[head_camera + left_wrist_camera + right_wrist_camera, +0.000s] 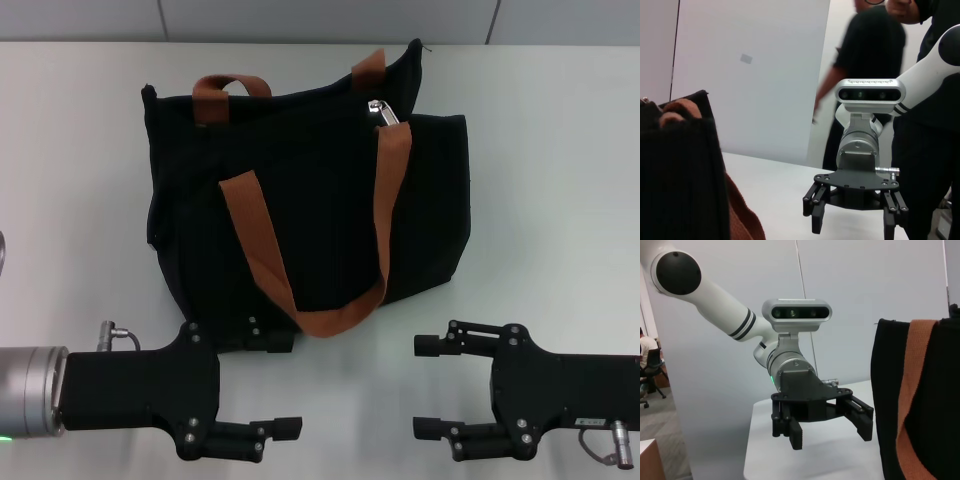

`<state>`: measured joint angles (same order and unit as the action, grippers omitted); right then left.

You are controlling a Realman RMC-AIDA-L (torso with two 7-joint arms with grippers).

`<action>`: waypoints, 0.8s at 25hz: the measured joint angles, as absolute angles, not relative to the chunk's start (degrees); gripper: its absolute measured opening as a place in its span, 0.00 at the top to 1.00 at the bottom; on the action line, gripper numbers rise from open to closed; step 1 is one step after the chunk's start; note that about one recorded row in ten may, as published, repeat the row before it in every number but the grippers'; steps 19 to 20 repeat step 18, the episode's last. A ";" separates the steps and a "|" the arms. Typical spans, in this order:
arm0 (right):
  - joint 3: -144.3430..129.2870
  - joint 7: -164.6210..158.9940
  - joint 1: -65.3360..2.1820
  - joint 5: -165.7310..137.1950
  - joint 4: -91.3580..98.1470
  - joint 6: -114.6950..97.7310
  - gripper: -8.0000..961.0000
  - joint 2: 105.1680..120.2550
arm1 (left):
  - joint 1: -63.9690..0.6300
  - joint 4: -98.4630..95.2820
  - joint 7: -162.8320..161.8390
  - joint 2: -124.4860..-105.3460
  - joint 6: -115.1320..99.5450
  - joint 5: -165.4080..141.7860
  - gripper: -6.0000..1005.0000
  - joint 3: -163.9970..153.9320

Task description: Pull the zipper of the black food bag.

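Observation:
The black food bag (320,180) stands upright in the middle of the white table, with two orange-brown strap handles (392,200). The silver zipper pull (382,112) sits at the bag's far top edge, toward its right end. My left gripper (285,385) is open and empty at the near left, one finger by the bag's near edge. My right gripper (428,387) is open and empty at the near right, apart from the bag. The two grippers face each other. The left wrist view shows the right gripper (855,220) and the bag (680,175). The right wrist view shows the left gripper (832,430) and the bag (935,400).
The white table (540,200) spreads to both sides of the bag and ends at a wall at the back. In the left wrist view a person in black (870,65) stands behind my right arm.

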<state>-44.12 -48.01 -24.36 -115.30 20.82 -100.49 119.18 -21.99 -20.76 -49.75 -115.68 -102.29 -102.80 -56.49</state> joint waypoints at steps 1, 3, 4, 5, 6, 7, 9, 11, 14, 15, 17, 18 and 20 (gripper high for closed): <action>-44.12 -47.87 -24.36 -115.32 20.71 -100.47 0.19 119.18 | -22.05 -20.71 -49.75 -115.65 -102.36 -102.80 0.19 -56.50; -44.12 -47.87 -24.35 -115.31 20.71 -100.47 0.19 119.18 | -22.13 -20.64 -49.75 -115.57 -102.48 -102.80 0.19 -56.51; -44.12 -47.86 -24.35 -115.32 20.71 -100.46 0.19 119.18 | -22.13 -20.64 -49.75 -115.57 -102.48 -102.80 0.19 -56.51; -44.12 -47.86 -24.35 -115.32 20.71 -100.46 0.19 119.18 | -22.13 -20.64 -49.75 -115.57 -102.48 -102.80 0.19 -56.51; -44.12 -47.85 -24.34 -115.32 20.72 -100.45 0.19 119.18 | -22.16 -20.64 -49.75 -115.54 -102.56 -102.80 0.19 -56.52; -44.12 -47.85 -24.34 -115.32 20.72 -100.45 0.19 119.18 | -22.16 -20.64 -49.75 -115.52 -102.62 -102.80 0.19 -56.52; -44.12 -47.84 -24.34 -115.32 20.73 -100.45 0.19 119.18 | -22.12 -20.64 -49.75 -115.51 -102.64 -102.80 0.19 -56.52; -44.12 -47.83 -24.34 -115.32 20.74 -100.45 0.19 119.18 | -22.12 -20.64 -49.75 -115.51 -102.64 -102.80 0.19 -56.52; -44.12 -47.82 -24.34 -115.32 20.74 -100.45 0.19 119.18 | -22.05 -20.65 -49.75 -115.49 -102.68 -102.79 0.19 -56.51; -44.12 -47.81 -24.34 -115.32 20.74 -100.45 0.19 119.18 | -21.91 -20.65 -49.75 -115.48 -102.90 -102.77 0.19 -56.51; -44.12 -47.81 -24.34 -115.32 20.74 -100.45 0.19 119.18 | -21.91 -20.65 -49.75 -115.48 -102.90 -102.77 0.19 -56.51; -44.12 -47.81 -24.34 -115.32 20.74 -100.45 0.19 119.18 | -21.91 -20.65 -49.75 -115.48 -102.90 -102.77 0.19 -56.51; -44.12 -47.81 -24.34 -115.32 20.74 -100.45 0.19 119.18 | -21.91 -20.65 -49.75 -115.48 -102.90 -102.77 0.19 -56.51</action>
